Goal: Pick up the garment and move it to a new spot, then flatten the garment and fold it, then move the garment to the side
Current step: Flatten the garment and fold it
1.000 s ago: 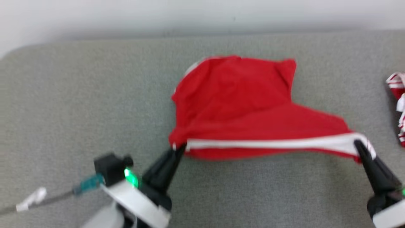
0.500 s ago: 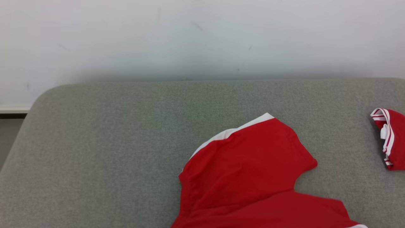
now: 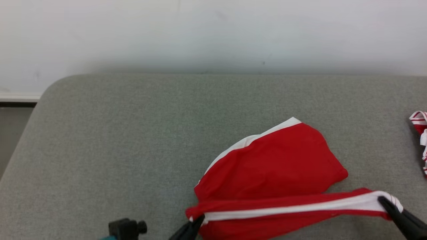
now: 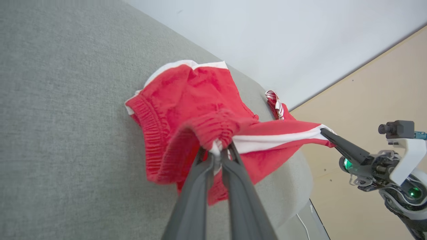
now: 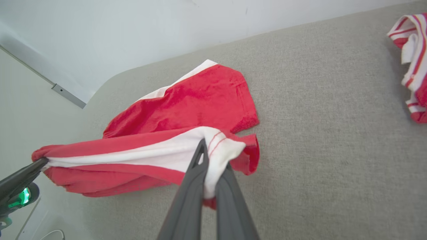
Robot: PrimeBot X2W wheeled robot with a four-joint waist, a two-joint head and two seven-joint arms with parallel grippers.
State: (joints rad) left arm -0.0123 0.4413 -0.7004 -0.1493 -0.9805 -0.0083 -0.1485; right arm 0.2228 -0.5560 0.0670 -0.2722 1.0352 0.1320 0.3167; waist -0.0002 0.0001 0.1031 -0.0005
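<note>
The garment (image 3: 273, 166) is a pair of red shorts with a white side stripe, lying partly on the grey cushion (image 3: 133, 133). Its near edge is lifted and stretched taut between both grippers. My left gripper (image 3: 199, 218) is shut on the elastic waistband end at the bottom centre of the head view; the left wrist view shows the fingers (image 4: 217, 151) pinching that bunched waistband. My right gripper (image 3: 383, 201) is shut on the striped leg end at the lower right, its fingers (image 5: 210, 156) clamped on the white cloth. The garment's far leg (image 5: 200, 93) rests flat on the cushion.
A second red and white striped garment (image 3: 421, 133) lies at the cushion's right edge, also seen as the striped cloth (image 5: 412, 60). A white wall (image 3: 213, 33) stands behind the cushion. The cushion's rounded left corner (image 3: 50, 90) drops to the floor.
The head camera tilted up and then partly back down, so the whole picture shifted. Both grippers still hold the garment's ends; its stretched edge looks tighter than a second ago.
</note>
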